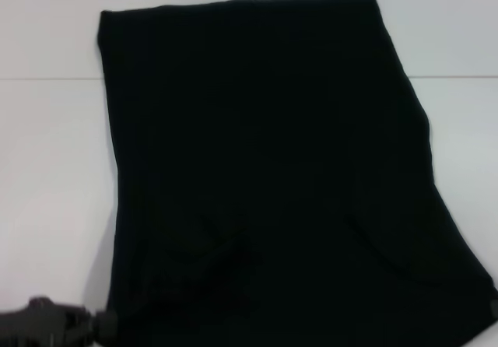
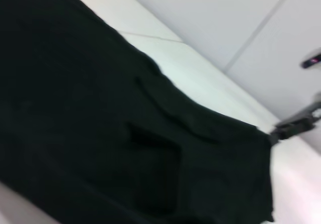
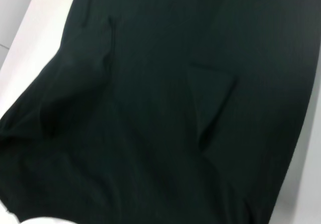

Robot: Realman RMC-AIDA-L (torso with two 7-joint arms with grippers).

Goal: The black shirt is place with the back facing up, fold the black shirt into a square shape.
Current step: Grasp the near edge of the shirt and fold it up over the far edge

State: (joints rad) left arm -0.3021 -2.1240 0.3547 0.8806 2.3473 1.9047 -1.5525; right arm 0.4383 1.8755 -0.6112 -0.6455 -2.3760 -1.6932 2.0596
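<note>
Shirt: one black shirt (image 1: 272,176) flat on white table (image 1: 54,168), sleeves folded in. You see one left gripper (image 1: 99,326) at near-left corner; grip state unclear. Right gripper seen too.

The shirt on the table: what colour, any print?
Plain black shirt, no print visible; the head view shows it best.

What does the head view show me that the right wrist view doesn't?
Only the head view shows the black shirt nearly whole, with its straight far edge, the white table on both sides, and the left claw at the shirt's near left corner. The right wrist view shows the creases and overlapping folded layers up close. Both show the shirt lying on the table, sides already folded in. The left wrist view shows the right claw.
</note>
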